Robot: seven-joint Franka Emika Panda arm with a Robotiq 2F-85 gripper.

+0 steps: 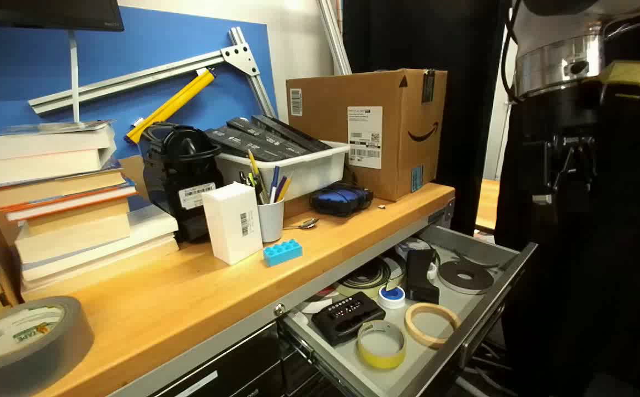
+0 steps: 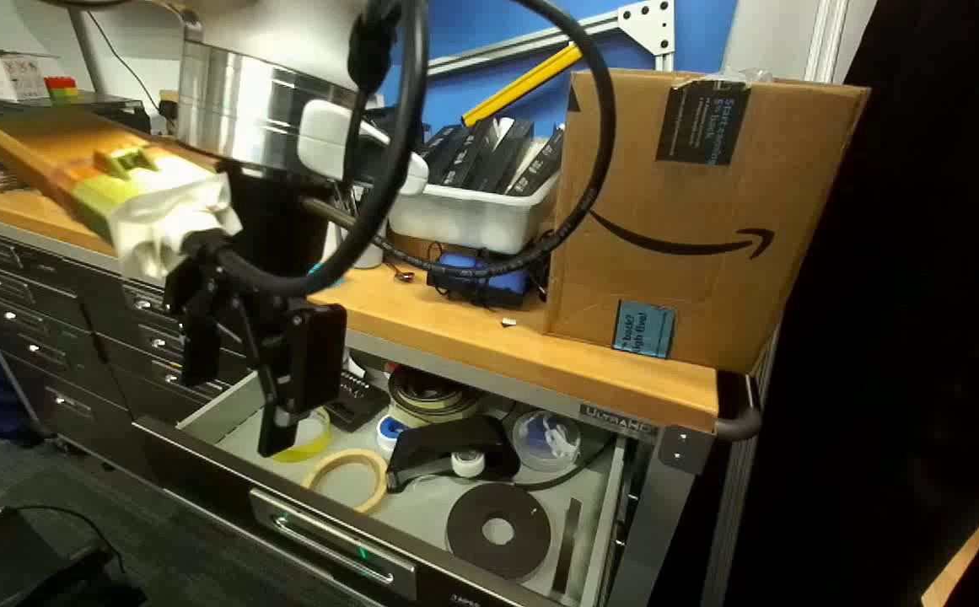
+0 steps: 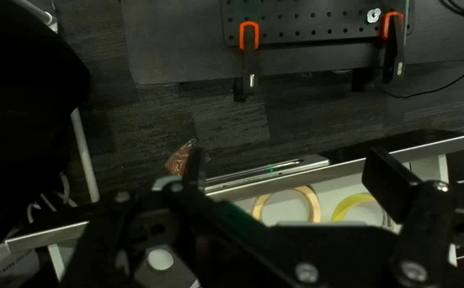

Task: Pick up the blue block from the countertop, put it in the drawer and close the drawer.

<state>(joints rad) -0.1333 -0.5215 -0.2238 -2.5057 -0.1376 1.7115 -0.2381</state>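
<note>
The light-blue studded block [image 1: 283,252] lies on the wooden countertop [image 1: 149,314] near its front edge, before the white box. In an exterior view only a sliver of the block [image 2: 326,276] shows behind the arm. The grey drawer [image 1: 485,317] under the countertop is pulled out; its front panel and handle [image 2: 333,548] face outward. My gripper [image 2: 257,371] hangs by the drawer's front, fingers pointing down, away from the block. In the wrist view the fingers [image 3: 291,176] are wide apart with nothing between them; the drawer front [image 3: 343,170] shows beyond.
The drawer holds a wooden ring [image 1: 433,325], yellow tape [image 1: 381,344], a tape dispenser [image 2: 455,451] and a dark roll [image 2: 497,531]. Beside the block stand a white box [image 1: 229,226], a pen cup [image 1: 272,220] and a spoon [image 1: 308,224]. A cardboard box [image 2: 700,202] stands at the countertop's end.
</note>
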